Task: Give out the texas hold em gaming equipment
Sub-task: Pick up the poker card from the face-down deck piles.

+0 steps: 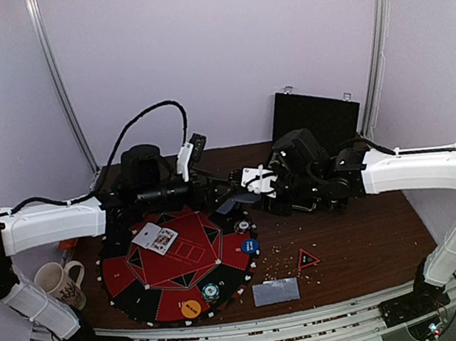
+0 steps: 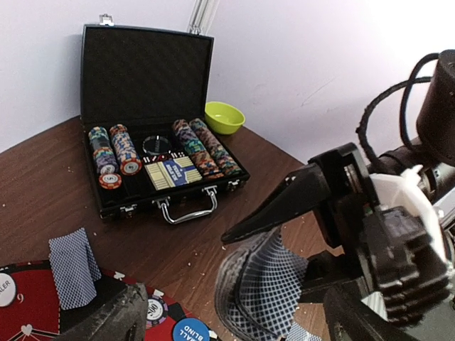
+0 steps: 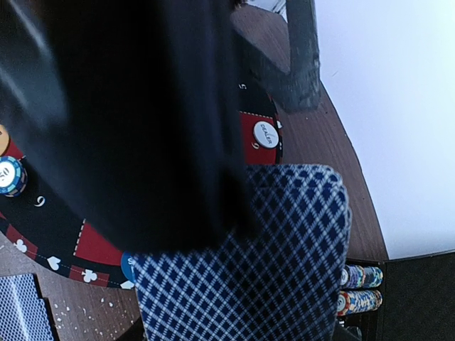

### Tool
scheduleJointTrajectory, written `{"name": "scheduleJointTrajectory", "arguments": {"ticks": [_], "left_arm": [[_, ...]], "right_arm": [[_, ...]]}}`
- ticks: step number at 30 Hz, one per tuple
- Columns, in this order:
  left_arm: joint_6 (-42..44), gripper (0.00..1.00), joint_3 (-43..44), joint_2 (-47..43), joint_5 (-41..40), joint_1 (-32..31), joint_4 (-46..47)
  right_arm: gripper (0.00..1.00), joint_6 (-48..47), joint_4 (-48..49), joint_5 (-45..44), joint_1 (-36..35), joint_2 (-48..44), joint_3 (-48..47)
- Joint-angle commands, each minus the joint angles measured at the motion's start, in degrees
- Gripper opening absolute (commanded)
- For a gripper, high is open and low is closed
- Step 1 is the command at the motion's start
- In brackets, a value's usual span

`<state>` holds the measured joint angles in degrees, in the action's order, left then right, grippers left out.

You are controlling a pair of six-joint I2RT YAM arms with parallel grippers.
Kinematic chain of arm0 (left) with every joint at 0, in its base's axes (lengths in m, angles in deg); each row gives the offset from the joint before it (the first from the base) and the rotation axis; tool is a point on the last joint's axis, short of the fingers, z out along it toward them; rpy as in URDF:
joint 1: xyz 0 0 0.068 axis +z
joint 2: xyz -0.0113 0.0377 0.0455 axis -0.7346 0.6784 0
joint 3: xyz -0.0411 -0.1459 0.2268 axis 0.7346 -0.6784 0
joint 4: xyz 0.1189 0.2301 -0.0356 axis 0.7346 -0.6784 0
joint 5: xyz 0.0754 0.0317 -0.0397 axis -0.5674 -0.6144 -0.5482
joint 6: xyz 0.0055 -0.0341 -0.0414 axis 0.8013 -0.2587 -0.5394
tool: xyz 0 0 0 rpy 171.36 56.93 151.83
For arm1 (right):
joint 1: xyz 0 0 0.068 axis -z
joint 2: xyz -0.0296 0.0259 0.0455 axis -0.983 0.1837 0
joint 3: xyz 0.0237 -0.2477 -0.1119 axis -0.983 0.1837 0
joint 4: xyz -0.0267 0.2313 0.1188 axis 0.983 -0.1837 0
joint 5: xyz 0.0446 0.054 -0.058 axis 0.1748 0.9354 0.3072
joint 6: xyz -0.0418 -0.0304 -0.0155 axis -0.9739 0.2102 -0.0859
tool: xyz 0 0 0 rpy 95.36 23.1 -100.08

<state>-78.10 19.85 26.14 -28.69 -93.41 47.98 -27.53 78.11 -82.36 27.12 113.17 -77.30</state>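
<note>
Chip stacks (image 2: 117, 153) in case (image 2: 146, 67), bowl (image 2: 224, 117) beside it

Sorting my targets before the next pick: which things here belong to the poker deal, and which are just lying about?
Job: held card; face-down card stack; face-up cards; striped chip; blue disc; orange disc; white dealer disc; chips in the case; red triangle.
Lying about: mug; black case; yellow bowl.
</note>
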Motion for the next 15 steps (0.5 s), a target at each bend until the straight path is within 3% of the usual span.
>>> {"name": "scheduleJointTrajectory", "arguments": {"ticks": [1,8,15], "left_arm": [[-1.4,0.89,3.2,2.5,0.7,-0.6,1.4],[2.5,0.79,9.2,6.9,-2.9,-0.6,-8.8],[4.6,0.62,8.9,5.1,-4.8,-0.6,-12.7]], "right_arm": [[0.51,0.7,1.0,0.9,-1.1,0.9,-2.6],[0.51,0.4,1.3,0.4,-1.7,0.9,-2.8],[0.51,0.3,1.3,-1.2,-1.7,0.8,-2.5]]}}
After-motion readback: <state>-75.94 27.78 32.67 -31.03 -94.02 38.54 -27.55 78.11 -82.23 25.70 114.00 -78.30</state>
